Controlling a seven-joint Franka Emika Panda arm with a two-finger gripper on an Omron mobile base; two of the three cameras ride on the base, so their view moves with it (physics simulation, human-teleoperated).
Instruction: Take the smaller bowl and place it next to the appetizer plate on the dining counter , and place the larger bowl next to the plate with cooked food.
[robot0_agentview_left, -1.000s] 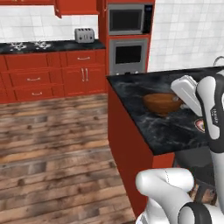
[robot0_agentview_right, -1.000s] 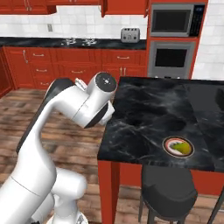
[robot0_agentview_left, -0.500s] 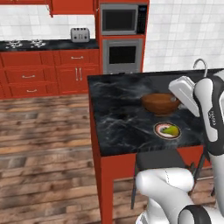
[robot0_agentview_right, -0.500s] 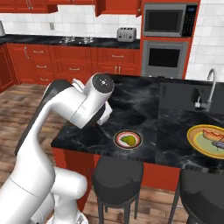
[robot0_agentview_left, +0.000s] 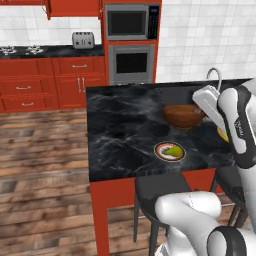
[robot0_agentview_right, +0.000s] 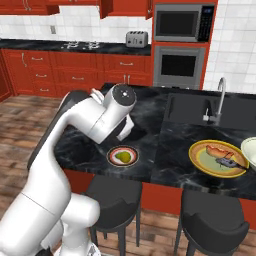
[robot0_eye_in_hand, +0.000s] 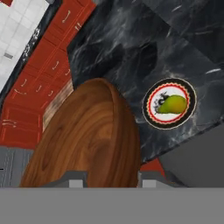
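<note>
Carrying the smaller bowl (robot0_agentview_left: 183, 115) in the gripper (robot0_eye_in_hand: 111, 177), jaws part-closed on its rim, above the dining counter (robot0_agentview_left: 125, 130). Appetizer plate (robot0_eye_in_hand: 169, 103) sits below and just to one side; set-down spot is beside it.

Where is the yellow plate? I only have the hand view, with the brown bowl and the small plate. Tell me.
Observer: The yellow plate lies on the same counter, to the right of the small plate in the right base view.
Operator: Now locate the other bowl.
Observer: The cream bowl sits just past the yellow plate, at that view's right edge.
Operator: Report what's behind the yellow plate.
Observer: A sink with a curved faucet.
</note>
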